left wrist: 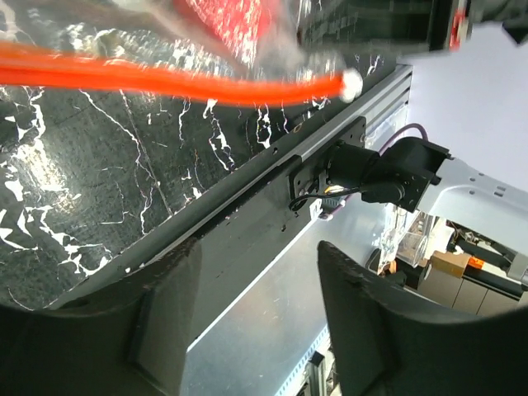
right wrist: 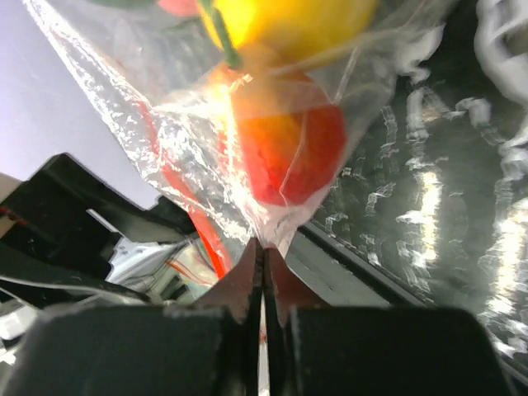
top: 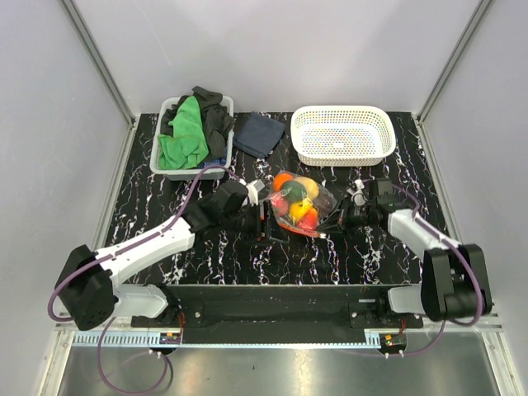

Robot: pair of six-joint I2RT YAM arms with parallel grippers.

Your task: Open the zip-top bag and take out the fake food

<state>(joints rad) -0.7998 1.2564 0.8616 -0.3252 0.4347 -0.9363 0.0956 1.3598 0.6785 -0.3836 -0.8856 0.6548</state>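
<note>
Closest to the lens in the right wrist view, the right gripper is seen pressed fully shut, with a thin tail of the zip-top bag pinched in the seam between its jaws. Just beyond that pinch, a red-orange piece of the fake food is pressed against the film, and a yellow piece is seen past it.

The left gripper is held partly open with nothing between its jaws. The bag's red-orange zip strip is stretched across beyond the fingertips, apart from them.

From above, the bag is found near the middle of the table, between the two grippers. A white basket is set at the far right corner, a bin of cloths at the far left corner, and a dark blue cloth between them.

For the opening step, the left jaws would best be closed on one lip of the zip strip only and drawn away from the right-hand pinch. If both layers are caught, the seal is likely to be kept shut. Slippage of the thin film should be expected.

Only the right wrist view shows the pinch itself, though whether one layer or two is gripped cannot be told. Only the left wrist view shows the strip lying clear of the fingers. Only the top view gives the bag's place.
</note>
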